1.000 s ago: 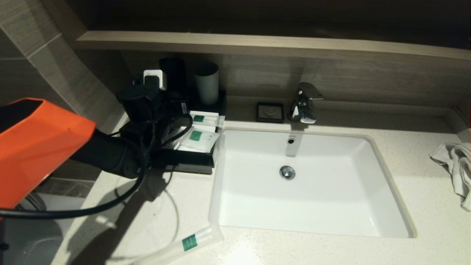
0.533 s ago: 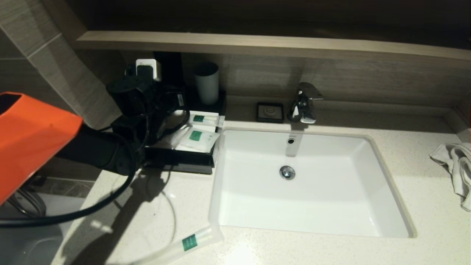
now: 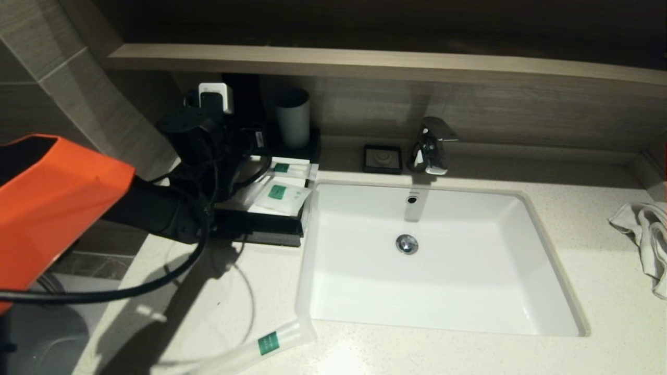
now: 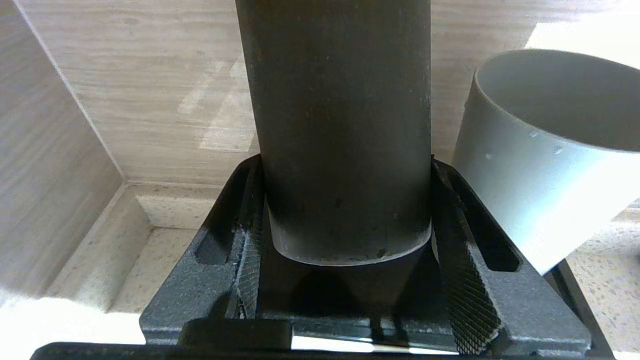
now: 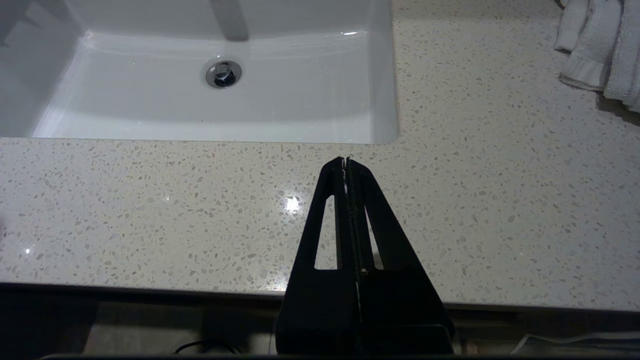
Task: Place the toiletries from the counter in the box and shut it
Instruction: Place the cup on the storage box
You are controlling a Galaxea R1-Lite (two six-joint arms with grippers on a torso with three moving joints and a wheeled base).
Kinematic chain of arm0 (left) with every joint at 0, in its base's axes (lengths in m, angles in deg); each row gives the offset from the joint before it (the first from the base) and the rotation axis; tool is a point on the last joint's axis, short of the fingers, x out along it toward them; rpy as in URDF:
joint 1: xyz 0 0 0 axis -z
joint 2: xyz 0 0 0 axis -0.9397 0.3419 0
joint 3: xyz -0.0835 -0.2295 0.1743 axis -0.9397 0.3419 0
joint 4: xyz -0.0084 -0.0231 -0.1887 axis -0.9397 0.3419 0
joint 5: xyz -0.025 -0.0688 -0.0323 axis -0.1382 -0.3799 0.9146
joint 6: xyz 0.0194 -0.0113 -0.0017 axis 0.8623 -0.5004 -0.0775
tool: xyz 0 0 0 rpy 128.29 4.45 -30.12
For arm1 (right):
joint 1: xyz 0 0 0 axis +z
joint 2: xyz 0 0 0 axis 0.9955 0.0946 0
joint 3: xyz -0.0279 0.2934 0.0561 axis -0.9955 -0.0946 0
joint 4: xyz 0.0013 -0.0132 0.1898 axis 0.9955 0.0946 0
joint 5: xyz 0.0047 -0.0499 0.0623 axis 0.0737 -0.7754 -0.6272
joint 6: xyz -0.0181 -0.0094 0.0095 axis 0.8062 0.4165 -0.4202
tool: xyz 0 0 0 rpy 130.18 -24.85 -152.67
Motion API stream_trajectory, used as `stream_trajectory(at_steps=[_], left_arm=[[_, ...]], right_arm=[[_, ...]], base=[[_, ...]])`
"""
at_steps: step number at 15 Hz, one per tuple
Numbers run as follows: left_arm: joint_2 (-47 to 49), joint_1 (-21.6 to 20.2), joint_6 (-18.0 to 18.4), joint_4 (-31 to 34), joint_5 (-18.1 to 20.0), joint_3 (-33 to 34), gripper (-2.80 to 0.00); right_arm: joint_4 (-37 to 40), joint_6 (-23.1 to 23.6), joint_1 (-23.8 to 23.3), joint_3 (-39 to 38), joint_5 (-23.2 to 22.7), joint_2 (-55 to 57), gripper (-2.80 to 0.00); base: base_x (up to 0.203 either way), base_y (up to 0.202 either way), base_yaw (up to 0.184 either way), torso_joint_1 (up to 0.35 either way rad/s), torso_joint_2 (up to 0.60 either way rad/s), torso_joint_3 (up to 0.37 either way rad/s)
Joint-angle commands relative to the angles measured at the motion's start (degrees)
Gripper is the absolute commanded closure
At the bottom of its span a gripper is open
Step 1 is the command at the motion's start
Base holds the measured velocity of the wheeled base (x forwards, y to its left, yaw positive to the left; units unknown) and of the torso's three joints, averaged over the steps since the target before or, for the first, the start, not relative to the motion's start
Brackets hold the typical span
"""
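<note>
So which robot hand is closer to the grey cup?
The left. The left gripper is right beside the grey cup, jaws around the black cup. The right gripper hangs by the counter's front edge.

Wood-look wall panel [image 3: 469, 112] behind, long ledge [image 3: 365, 62] above it — dark over that. Grey tiled wall [image 3: 62, 67] at left. Chrome faucet [image 3: 431, 146] over the white basin [image 3: 443, 271]. Crumpled white towel [image 3: 646, 239] far right — bright glare on the stone.
</note>
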Motion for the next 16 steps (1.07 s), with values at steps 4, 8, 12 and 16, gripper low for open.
stream_trajectory(at_steps=[4, 8, 12, 16], left_arm=[[2.43, -0.01, 0.05, -0.57, -0.12, -0.5, 0.0], [3.76, -0.01, 0.05, -0.57, -0.04, -1.07, 0.0], [4.75, -0.37, 0.05, -0.06, -0.05, -2.88, 0.0], [5.67, -0.45, 0.05, -0.04, 0.01, -3.2, 0.0]], right_arm=[[0.0, -0.01, 0.0, 0.0, -0.02, 0.0, 0.0], [0.0, -0.01, 0.0, 0.0, -0.02, 0.0, 0.0], [0.0, -0.01, 0.0, 0.0, -0.02, 0.0, 0.0], [0.0, -0.01, -0.08, 0.0, -0.02, 0.0, 0.0]], base=[[0.0, 0.0, 0.0, 0.0, 0.0, 0.0], [0.0, 0.0, 0.0, 0.0, 0.0, 0.0], [0.0, 0.0, 0.0, 0.0, 0.0, 0.0], [0.0, 0.0, 0.0, 0.0, 0.0, 0.0]])
